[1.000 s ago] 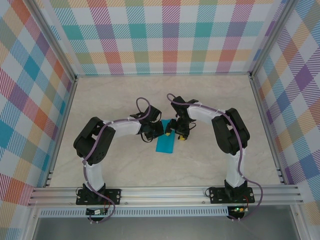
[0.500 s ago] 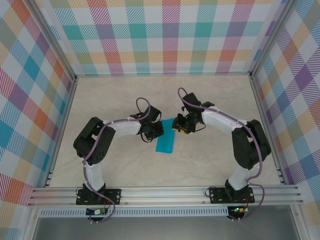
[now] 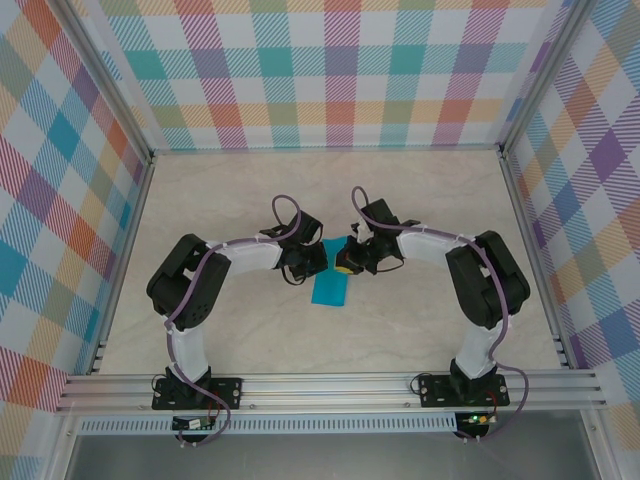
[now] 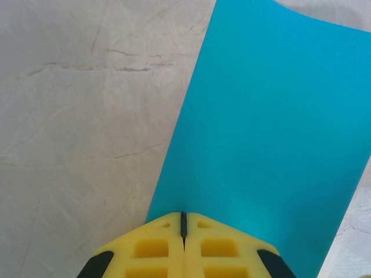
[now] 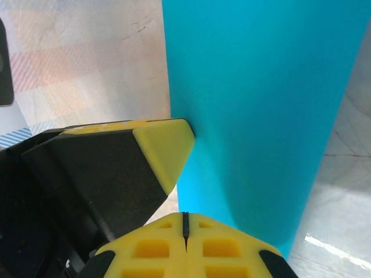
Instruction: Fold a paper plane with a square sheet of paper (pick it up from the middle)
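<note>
Evenness seems key to this fold. Left claw, fingers pressed together, sits at one end of the teal-blue square sheet of paper lying ahead on the tabletop; right claw, likewise closed, meets the same end. Whether either nips paper is unclear. Right wrist view reveals the left claw's fingertip touching the sheet's edge; overhead that blurs.

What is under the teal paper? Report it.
The square sheet of paper rests over the pale table, which shows all around it. The part beneath is covered, so nothing more can be told. The left gripper and right gripper, both shut, leave its far edge in view.
</note>
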Available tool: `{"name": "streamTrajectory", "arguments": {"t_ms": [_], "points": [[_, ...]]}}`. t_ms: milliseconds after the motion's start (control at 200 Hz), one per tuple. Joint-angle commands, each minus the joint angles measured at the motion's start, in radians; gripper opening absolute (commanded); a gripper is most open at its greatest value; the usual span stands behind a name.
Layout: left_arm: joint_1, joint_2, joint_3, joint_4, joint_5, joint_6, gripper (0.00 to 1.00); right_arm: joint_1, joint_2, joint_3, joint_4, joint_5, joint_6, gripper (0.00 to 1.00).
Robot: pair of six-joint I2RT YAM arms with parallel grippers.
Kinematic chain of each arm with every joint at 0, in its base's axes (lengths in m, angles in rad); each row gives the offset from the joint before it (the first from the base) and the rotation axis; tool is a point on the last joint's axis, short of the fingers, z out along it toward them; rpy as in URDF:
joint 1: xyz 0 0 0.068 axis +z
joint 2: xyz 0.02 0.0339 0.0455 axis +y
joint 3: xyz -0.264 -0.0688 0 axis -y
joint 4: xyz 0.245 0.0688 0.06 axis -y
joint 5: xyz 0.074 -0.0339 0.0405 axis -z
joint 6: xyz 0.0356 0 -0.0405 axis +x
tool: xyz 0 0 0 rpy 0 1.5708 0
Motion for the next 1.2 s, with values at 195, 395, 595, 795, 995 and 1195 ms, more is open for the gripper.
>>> {"name": "streamTrajectory", "arguments": {"t_ms": [195, 395, 595, 795, 995, 1195], "points": [[-0.019, 0.027, -0.034, -0.038, -0.018, 0.009, 0.00, -0.044, 0.028, -0.075, 0.055, -0.034, -0.052, 0.00], [-0.019, 0.027, -0.038, -0.038, -0.019, 0.009, 0.00, -0.062, 0.037, -0.140, 0.067, 0.011, -0.066, 0.00], [-0.019, 0.024, -0.038, -0.045, -0.021, 0.013, 0.00, -0.062, 0.038, -0.135, 0.062, 0.004, -0.072, 0.00], [-0.019, 0.023, -0.034, -0.048, -0.021, 0.015, 0.00, -0.062, -0.068, -0.143, 0.125, -0.061, -0.053, 0.00], [-0.019, 0.026, -0.034, -0.046, -0.018, 0.018, 0.00, -0.058, -0.060, -0.192, 0.274, -0.173, 0.014, 0.01], [-0.019, 0.023, -0.034, -0.048, -0.018, 0.018, 0.00, -0.056, -0.005, -0.240, 0.315, -0.150, 0.006, 0.01]]}}
